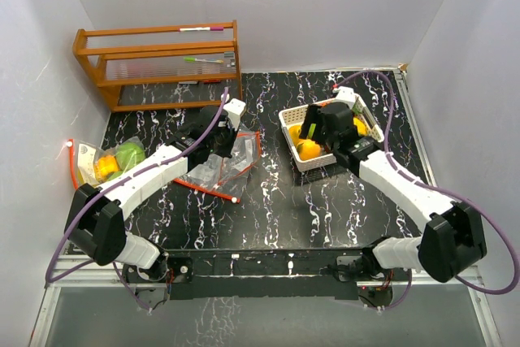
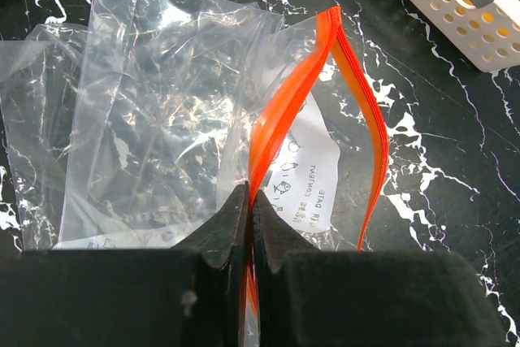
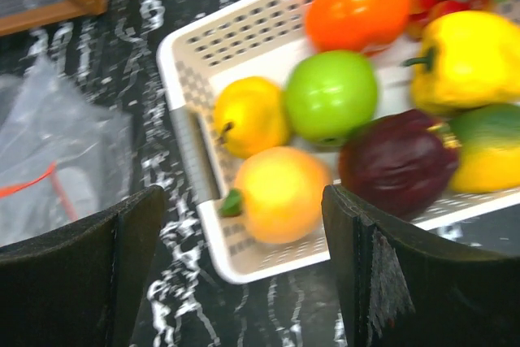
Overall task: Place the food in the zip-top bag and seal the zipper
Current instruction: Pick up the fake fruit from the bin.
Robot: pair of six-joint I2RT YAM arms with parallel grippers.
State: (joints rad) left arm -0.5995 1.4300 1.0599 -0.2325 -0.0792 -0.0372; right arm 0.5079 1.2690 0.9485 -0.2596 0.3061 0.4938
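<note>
A clear zip-top bag (image 2: 171, 119) with an orange zipper strip (image 2: 292, 95) lies on the black marble table; it also shows in the top view (image 1: 221, 166). My left gripper (image 2: 250, 201) is shut on one lip of the orange zipper, and the mouth gapes open to the right. Toy food fills a white basket (image 3: 195, 160): an orange-yellow fruit (image 3: 280, 193), a yellow lemon (image 3: 250, 115), a green apple (image 3: 331, 97), an orange tomato (image 3: 357, 6), a yellow pepper (image 3: 467, 58) and a dark purple piece (image 3: 398, 160). My right gripper (image 3: 244, 217) hangs open above the basket's near corner, holding nothing.
A wooden rack (image 1: 158, 62) stands at the back left. Another bag with yellow and green food (image 1: 114, 162) lies at the left edge by the wall. More clear bags (image 2: 49, 119) lie under the held one. The basket (image 1: 329, 136) sits right of centre.
</note>
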